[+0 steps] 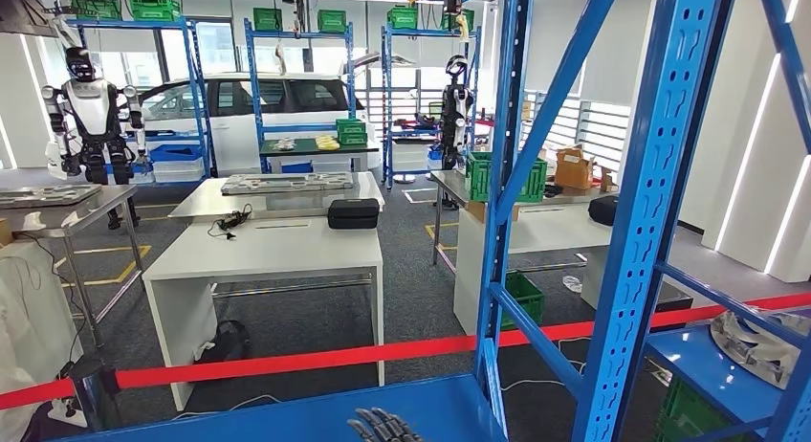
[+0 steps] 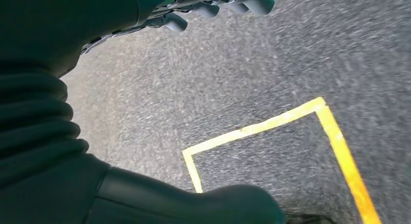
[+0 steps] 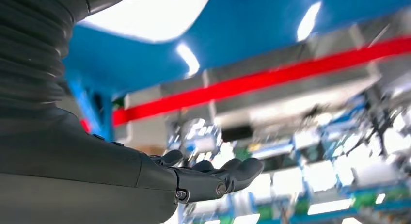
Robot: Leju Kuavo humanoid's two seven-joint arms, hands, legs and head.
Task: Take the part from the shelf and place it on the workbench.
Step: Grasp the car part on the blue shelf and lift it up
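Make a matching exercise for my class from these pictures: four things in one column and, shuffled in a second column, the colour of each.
Things:
1. barrier tape
2. shelf upright
3. crate on the workbench
4. floor marking

Colours:
A. yellow
B. green
C. red
D. blue

Pairs: 1-C, 2-D, 3-B, 4-A

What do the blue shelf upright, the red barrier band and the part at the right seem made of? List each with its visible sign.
Blue shelf upright: likely painted steel; glossy blue, rows of punched holes.
Red barrier band: probably fabric or plastic tape; thin, flat, matte.
Part: looks like bare silvery metal with cut-outs, too small to be sure.
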